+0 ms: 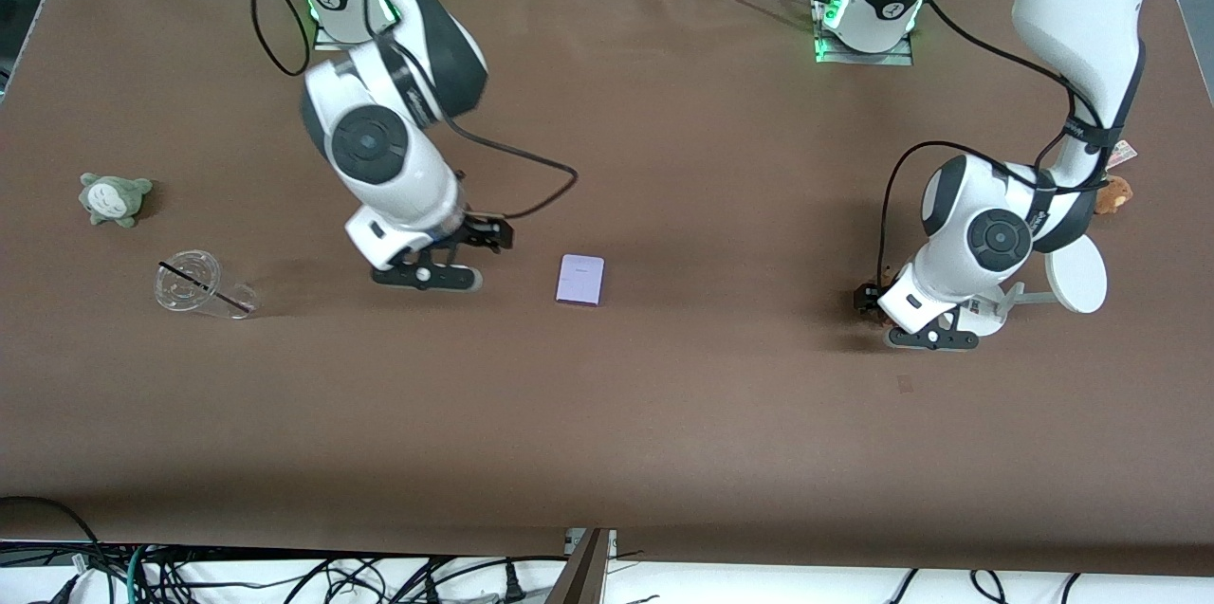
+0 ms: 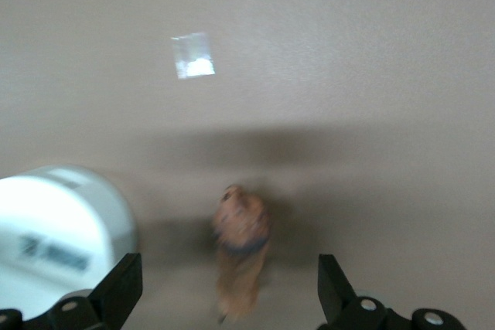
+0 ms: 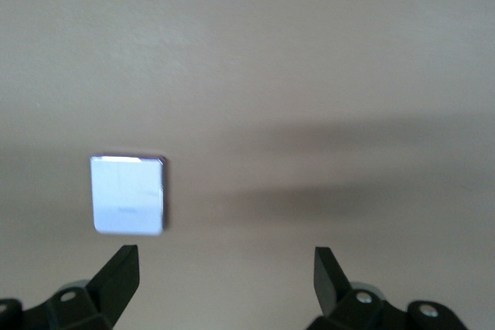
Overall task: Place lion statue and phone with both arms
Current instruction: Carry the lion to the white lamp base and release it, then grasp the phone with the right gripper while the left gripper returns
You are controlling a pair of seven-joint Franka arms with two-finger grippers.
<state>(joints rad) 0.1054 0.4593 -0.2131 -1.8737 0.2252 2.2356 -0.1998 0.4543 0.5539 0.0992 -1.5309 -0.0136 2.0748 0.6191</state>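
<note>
- Left wrist view: left gripper (image 2: 224, 291) spread wide, low over the table (image 2: 348, 52); lion (image 2: 241, 249) sits between the two fingers (image 2: 116, 287), neither pad visibly touching it. Blurred, so contact can't be confirmed.
- White stand (image 2: 54, 237) base just beside the lion, by one finger. A clear plastic patch shows as a small pale square.
- Front view: left gripper (image 1: 877, 308) is down at the table near the left arm's end; lion (image 1: 885, 278) is only a sliver at its 10 o'clock, mostly hidden by the wrist.
- Stand (image 1: 1076, 274) at roughly 3 o'clock of that gripper, disc tilted. Brown plush (image 1: 1114, 193) at about 1 o'clock of the stand, partly hidden by the arm.
- Right wrist view: right gripper (image 3: 224, 287) also spread, holding nothing. Phone (image 3: 128, 195) lies flat on the table, off to one side of the finger gap, not between the fingers.
- Front view: right gripper (image 1: 479, 248) well above the table, phone (image 1: 580, 280) at its 4 o'clock, near, apart, about mid-table.
- Clear cup (image 1: 194, 284) on its side toward the right arm's end; grey plush (image 1: 114, 197) at the cup's 11 o'clock.
</note>
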